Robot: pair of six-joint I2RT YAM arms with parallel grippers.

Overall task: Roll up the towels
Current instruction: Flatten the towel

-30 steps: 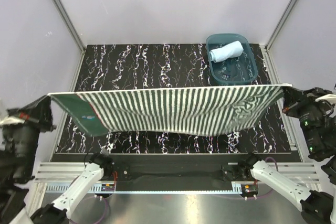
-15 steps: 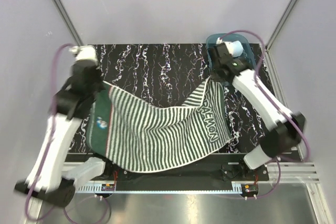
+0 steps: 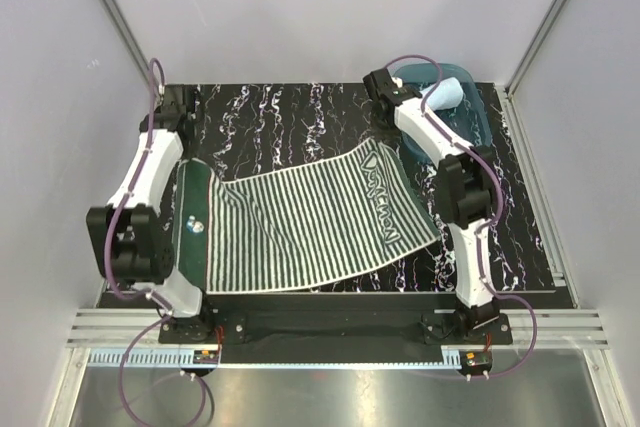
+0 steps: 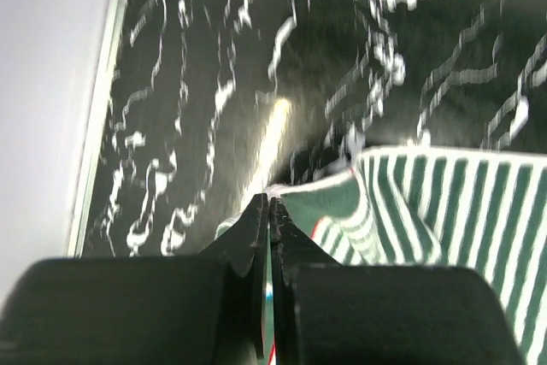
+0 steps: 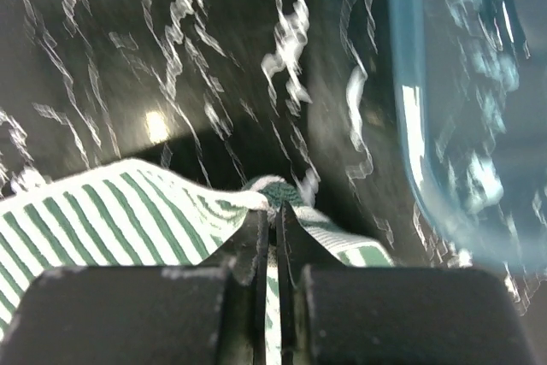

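Left gripper (image 4: 269, 211) is pinching the far-left corner of the striped towel (image 3: 310, 227), jaws clamped tight on the hem. Right gripper (image 5: 278, 220) is doing the same on the far-right corner, closed on the cloth right at the fingertips. Striped towel is lying mostly spread on the table (image 3: 280, 117), skewed, with the printed end angling toward the far right and the near edge sitting close to the table's front edge. Blue towel (image 3: 445, 95) is sitting rolled inside the tub (image 3: 480, 132), so that one is looking done.

Risks, judging from here:
- Cloth is rippling near both held corners, not flat. Letting go now is likely leaving wrinkles, and the roll is coming out lumpy or cone-shaped.
- Skew is carrying into the roll if the far edge is not being squared first.
- Both grips are only catching a thin bit of hem, so any hard tug is risking a slip on one side and a folded corner.
- Right gripper is working just beside the tub wall, so a sideways swing is risking a bump that shifts it.
- Pulling toward the front is risking the near edge sliding off the table.
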